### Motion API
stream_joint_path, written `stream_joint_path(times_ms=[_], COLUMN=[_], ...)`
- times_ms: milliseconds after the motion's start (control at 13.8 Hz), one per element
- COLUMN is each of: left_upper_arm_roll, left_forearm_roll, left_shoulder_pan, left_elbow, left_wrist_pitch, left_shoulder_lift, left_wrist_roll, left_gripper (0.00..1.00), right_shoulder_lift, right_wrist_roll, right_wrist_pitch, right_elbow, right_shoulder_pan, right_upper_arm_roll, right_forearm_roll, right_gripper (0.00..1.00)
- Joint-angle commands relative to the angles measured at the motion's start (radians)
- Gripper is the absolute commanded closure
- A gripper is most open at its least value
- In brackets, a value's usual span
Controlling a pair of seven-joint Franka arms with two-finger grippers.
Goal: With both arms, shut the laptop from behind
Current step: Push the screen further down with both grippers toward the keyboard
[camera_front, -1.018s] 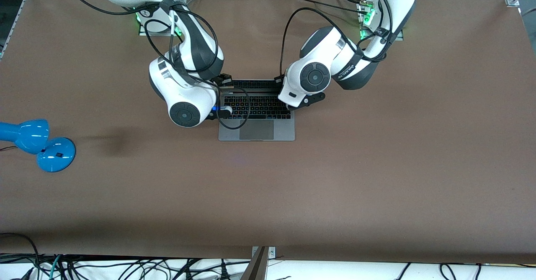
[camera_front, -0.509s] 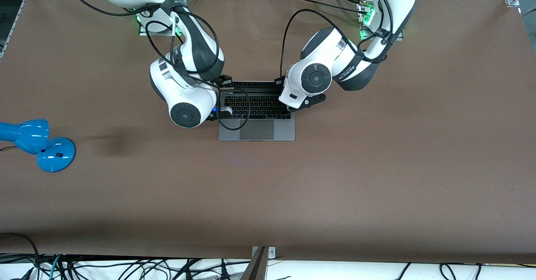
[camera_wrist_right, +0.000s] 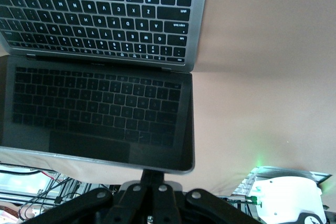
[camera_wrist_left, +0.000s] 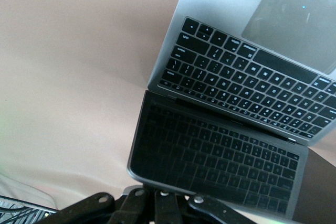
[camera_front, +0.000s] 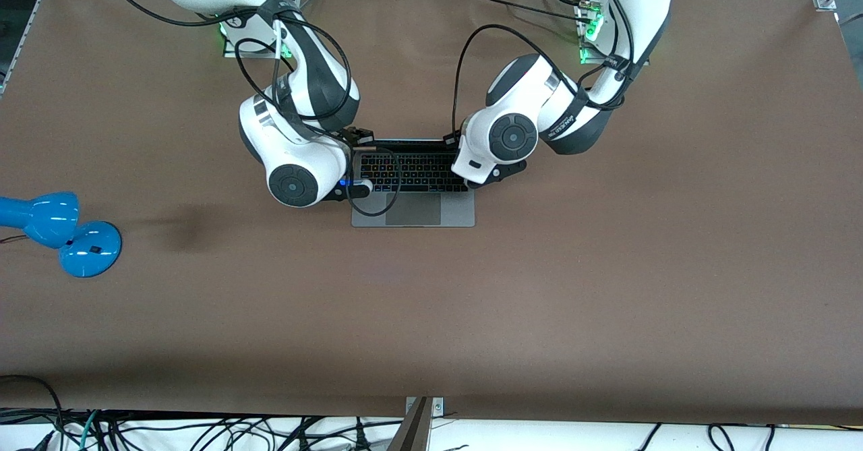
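The slim grey metal laptop (camera_front: 412,181) sits open toward the brown table's (camera_front: 607,289) robot-base edge, both black claws — left gripper (camera_wrist_left: 160,203) and right gripper (camera_wrist_right: 152,195) — pinched shut, empty, pressed against its dark screen's top rim, seemingly to push the lid down evenly.

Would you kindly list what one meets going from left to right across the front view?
Blue lamp → right arm → laptop → left arm.
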Motion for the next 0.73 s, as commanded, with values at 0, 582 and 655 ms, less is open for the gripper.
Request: stream_joint_path(times_ms=[0,582,655], left_upper_arm_roll=[0.015,0.020,0.020], left_forearm_roll=[0.014,0.052,0.052], left_shoulder_pan=[-0.007,-0.010,-0.010], left_elbow=[0.017,0.054,0.062], left_wrist_pitch=[0.001,0.018,0.018], left_shoulder_lift=[0.028,0.058,0.066], left_wrist_roll=[0.004,0.003,-0.003], left_gripper=[1.00,1.00,1.00], right_shoulder_lift=[0.002,0.022,0.022], right_wrist_roll=[-0.008,-0.018,-0.018], right_wrist_pitch=[0.025,0.085,0.091], right_elbow=[0.009,0.009,0.009], right_shoulder_pan=[-0.005,-0.005,-0.007], right_upper_arm_roll=[-0.001,-0.003,-0.003], right_forearm_roll=[-0.012,-0.048,-0.049], right_gripper=[1.00,1.00,1.00])
